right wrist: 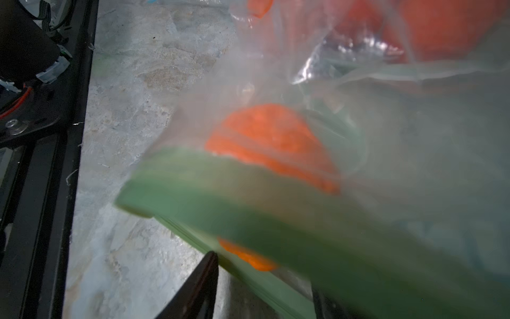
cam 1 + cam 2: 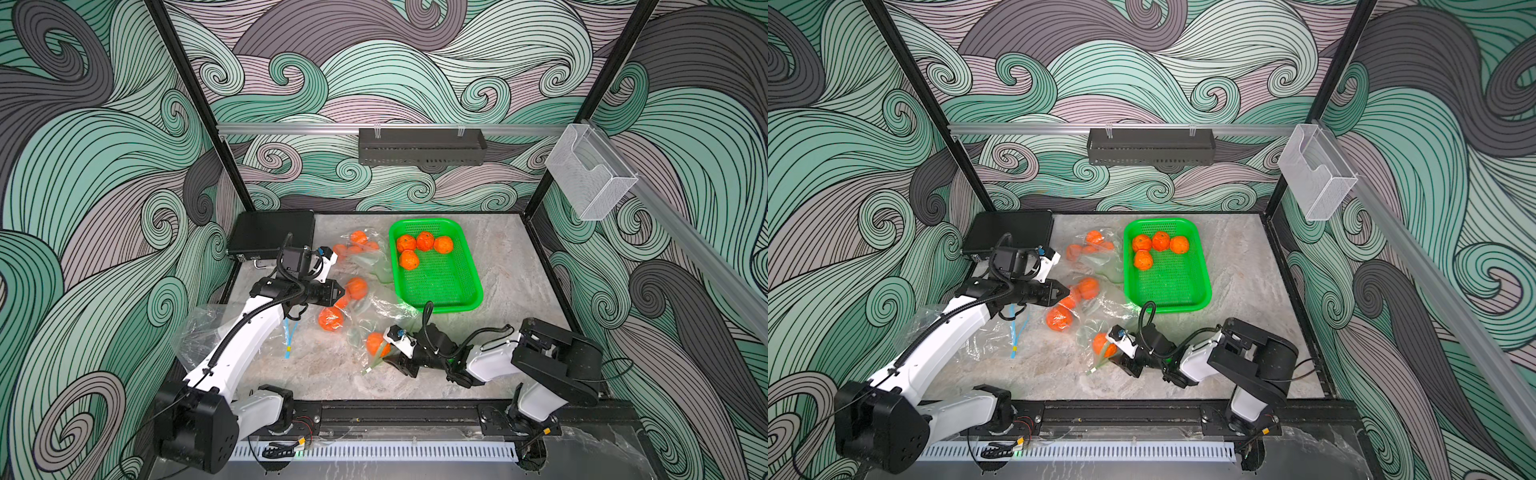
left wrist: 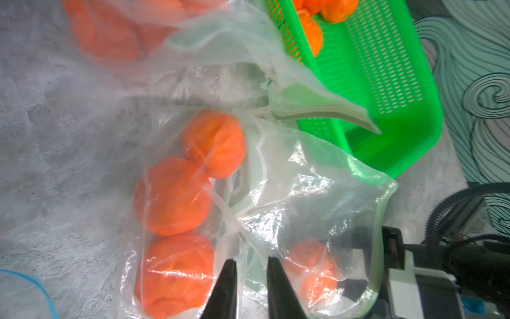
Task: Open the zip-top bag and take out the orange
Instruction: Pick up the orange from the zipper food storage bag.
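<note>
A green basket (image 2: 451, 284) on the bench (image 2: 511, 266) holds four oranges (image 2: 424, 241); clear bags (image 2: 365, 259) beside it hold more. The zip-top bag (image 2: 361, 330) lies near the front with its orange (image 2: 375, 344) inside. The right fingers (image 1: 205, 273) straddle its green zip strip (image 1: 248, 198); I cannot tell whether they clamp it. The left fingers (image 3: 230, 276) stand slightly apart, with nothing between them.

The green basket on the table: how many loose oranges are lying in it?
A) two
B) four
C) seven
B: both top views show four oranges clustered at the far end of the green basket, none of them inside a bag.
</note>
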Available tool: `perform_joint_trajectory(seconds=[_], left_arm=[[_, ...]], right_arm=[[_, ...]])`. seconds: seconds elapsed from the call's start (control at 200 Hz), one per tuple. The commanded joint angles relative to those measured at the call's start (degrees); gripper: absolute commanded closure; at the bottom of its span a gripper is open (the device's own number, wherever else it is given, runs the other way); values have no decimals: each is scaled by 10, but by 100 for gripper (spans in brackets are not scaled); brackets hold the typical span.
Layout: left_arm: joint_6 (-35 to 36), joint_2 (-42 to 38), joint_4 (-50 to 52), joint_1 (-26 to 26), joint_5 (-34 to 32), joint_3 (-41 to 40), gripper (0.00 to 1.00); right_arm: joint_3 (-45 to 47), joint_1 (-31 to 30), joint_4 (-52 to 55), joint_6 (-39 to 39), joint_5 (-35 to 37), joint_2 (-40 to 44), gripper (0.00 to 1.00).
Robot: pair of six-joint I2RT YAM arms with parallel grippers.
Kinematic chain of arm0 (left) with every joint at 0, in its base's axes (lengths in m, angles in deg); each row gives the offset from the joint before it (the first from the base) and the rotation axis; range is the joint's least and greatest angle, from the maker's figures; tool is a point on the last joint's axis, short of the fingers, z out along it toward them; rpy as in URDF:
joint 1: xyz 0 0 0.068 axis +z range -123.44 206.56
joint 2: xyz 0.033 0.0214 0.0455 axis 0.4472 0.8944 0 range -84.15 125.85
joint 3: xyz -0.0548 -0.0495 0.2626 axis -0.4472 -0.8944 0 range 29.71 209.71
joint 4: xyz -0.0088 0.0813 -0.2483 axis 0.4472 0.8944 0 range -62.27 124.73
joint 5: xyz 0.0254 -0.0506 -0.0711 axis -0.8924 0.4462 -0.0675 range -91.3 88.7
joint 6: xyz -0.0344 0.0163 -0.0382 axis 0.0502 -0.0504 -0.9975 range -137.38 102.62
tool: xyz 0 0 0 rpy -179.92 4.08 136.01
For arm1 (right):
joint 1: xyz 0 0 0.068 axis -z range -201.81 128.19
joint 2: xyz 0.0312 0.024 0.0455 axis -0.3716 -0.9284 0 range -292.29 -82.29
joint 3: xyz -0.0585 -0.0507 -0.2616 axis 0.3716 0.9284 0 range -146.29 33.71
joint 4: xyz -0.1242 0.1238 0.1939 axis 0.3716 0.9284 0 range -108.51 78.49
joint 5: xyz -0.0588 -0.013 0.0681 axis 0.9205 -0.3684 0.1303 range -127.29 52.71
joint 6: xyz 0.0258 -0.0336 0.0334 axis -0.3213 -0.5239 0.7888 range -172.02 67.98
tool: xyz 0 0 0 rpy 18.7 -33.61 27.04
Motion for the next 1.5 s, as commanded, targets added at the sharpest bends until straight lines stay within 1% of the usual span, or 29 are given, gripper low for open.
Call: perform_joint_trajectory(seconds=[0.0, 0.11, 0.255, 0.35, 0.495, 0.615, 0.77, 0.921, 1.071, 1.201, 1.381, 1.491], left_arm=[[22, 50, 59, 0, -39, 64, 78], [23, 82, 80, 0, -42, 82, 80], [24, 71, 53, 1, -23, 59, 80], [25, 57, 36, 0, -13, 46, 81], [23, 53, 32, 0, -4, 36, 81], [23, 57, 37, 0, -9, 35, 81], [19, 65, 47, 1, -28, 37, 81], [16, 69, 53, 1, -42, 37, 78], [13, 69, 49, 1, -45, 36, 76], [11, 68, 49, 0, -50, 35, 72], [8, 69, 50, 0, -48, 33, 72], [6, 73, 49, 0, -38, 30, 73]], right_arm=[[-15, 2, -16, 15, -11, -6, 45], [-17, 3, -8, 12, -9, 9, 44], [-20, 5, 18, 2, -1, 39, 42], [-30, 8, 32, 3, 6, 53, 36], [-58, 10, 53, -4, 14, 57, 31], [-89, 12, 68, -16, 10, 27, 29], [-123, 18, 68, -17, -12, -17, 27], [-166, 20, 95, -22, -30, -42, 22], [-202, 22, 105, -25, -33, -71, 19], [-224, 29, 96, -5, -31, -103, 17], [-268, 42, 106, 23, -39, -138, 17], [-287, 47, 109, 40, -53, -155, 20]])
